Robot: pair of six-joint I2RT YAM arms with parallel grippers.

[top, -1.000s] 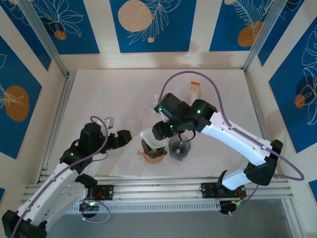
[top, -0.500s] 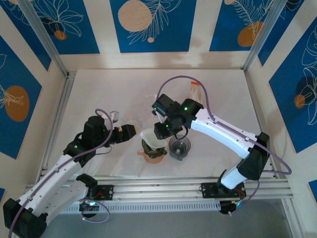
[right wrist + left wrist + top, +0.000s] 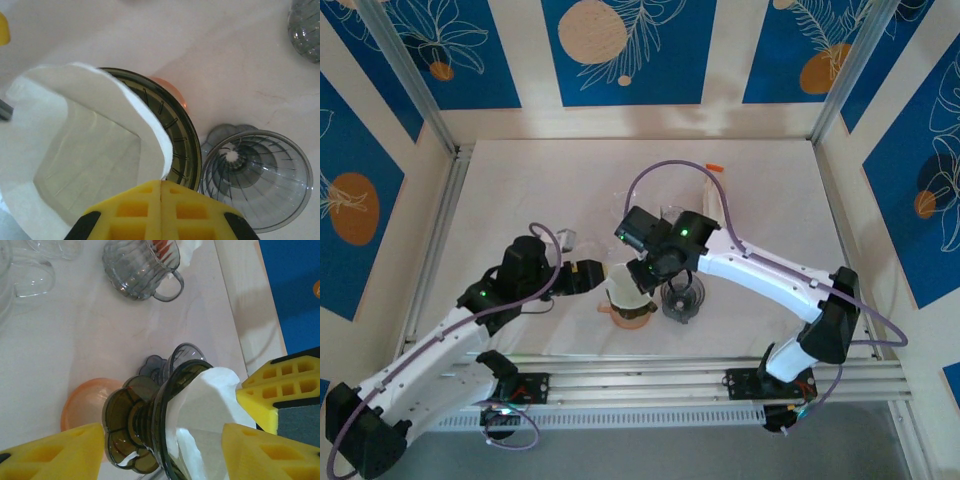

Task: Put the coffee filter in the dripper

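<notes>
At the near middle of the white table [image 3: 520, 190], the white paper coffee filter [image 3: 85, 150] is sitting inside the dark smoky-green glass dripper [image 3: 634, 306], which is standing upright on a small orange cup [image 3: 82, 400]. The cone is not lying square in it. In the right wrist view it is leaning out over the rim on the side toward the left arm. That is leaving the ribbed inner wall bare on the opposite side, next to the clear glass dripper [image 3: 255, 175] standing just beside it.

The right gripper [image 3: 160, 200] is hanging directly above the dripper. Its yellow fingers [image 3: 125, 205] are pressed together with no gap, and their tips are at the filter's raised edge. Whether any paper is caught between them I cannot tell. The right arm is reaching in from the right with the forearm stretched across the table and the wrist bent down over the cup.

The left gripper [image 3: 162, 440] is coming in from the left. Its fingers [image 3: 55, 450] are spread, with the dripper's body between them and neither finger visibly touching it.

The filter probably needs pressing down and across toward the bare wall. The right gripper is nearer for that, and the left gripper is placed to steady the dripper.
</notes>
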